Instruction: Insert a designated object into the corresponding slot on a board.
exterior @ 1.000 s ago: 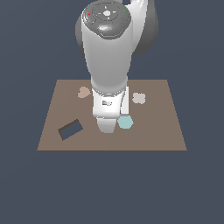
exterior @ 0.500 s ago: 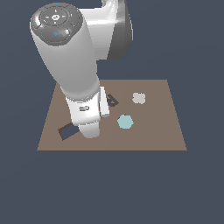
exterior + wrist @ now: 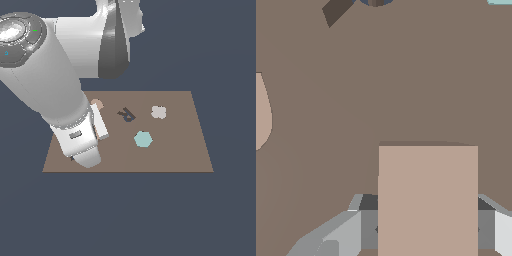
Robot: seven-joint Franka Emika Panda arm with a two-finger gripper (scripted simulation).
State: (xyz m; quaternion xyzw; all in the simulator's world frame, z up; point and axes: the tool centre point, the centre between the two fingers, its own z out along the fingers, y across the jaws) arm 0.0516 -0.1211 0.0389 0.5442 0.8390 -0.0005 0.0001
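Note:
The designated object [image 3: 427,200], a flat tan-pink rectangular block, sits between my gripper's [image 3: 427,222] grey fingers [image 3: 343,232], which are shut on it just above the brown board [image 3: 406,75]. In the exterior view my white hand [image 3: 80,142] hangs over the board's [image 3: 170,155] near corner at that view's left and covers the block. The slot is hidden behind the arm there and does not show in the wrist view.
A teal hexagon [image 3: 143,139], a dark R-shaped mark [image 3: 126,114] and a pale flower-like piece [image 3: 158,112] lie on the board. A small tan piece [image 3: 97,104] peeks out beside the arm and also shows in the wrist view, tan piece [image 3: 261,112].
The arm has swung from the board's middle toward the exterior view's left. It now covers the dark slot that showed earlier.

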